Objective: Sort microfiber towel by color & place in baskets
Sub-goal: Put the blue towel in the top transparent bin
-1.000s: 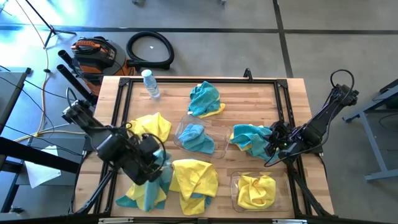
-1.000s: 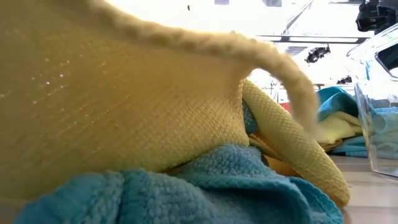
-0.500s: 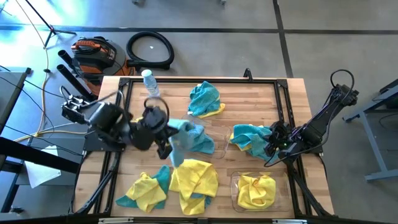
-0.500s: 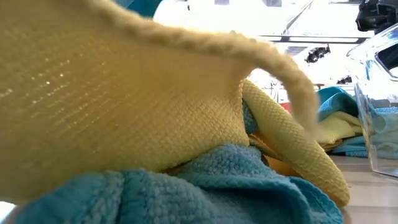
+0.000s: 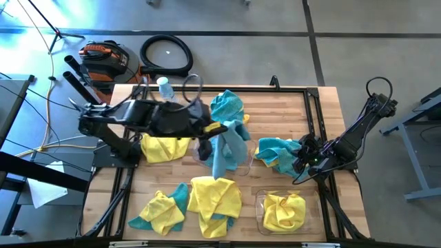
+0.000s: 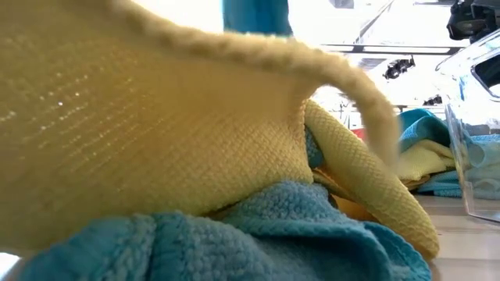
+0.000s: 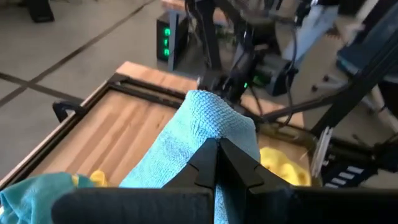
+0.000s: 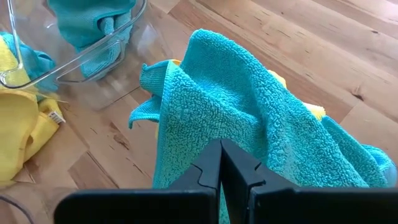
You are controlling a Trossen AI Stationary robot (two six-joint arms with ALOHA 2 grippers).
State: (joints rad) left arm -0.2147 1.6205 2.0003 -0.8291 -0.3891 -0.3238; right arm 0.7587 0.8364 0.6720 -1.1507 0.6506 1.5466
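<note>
Left pincer (image 5: 215,129) clamped on a teal towel (image 5: 226,148), dangling mid-frame over the clear basket (image 5: 242,160). Right pincer (image 5: 300,160) shut. Could snag the basket rim and spill over.

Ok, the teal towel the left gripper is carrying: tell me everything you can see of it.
The teal towel is a soft, looped microfiber cloth, plain teal blue. The left gripper is shut on its top, where the fabric bunches into a rounded fold over the fingers, and the rest hangs down as a narrow, crumpled drape. It hangs above the middle of the table, over the clear basket that already holds teal cloth. Whether its lower end touches that basket cannot be told.
</note>
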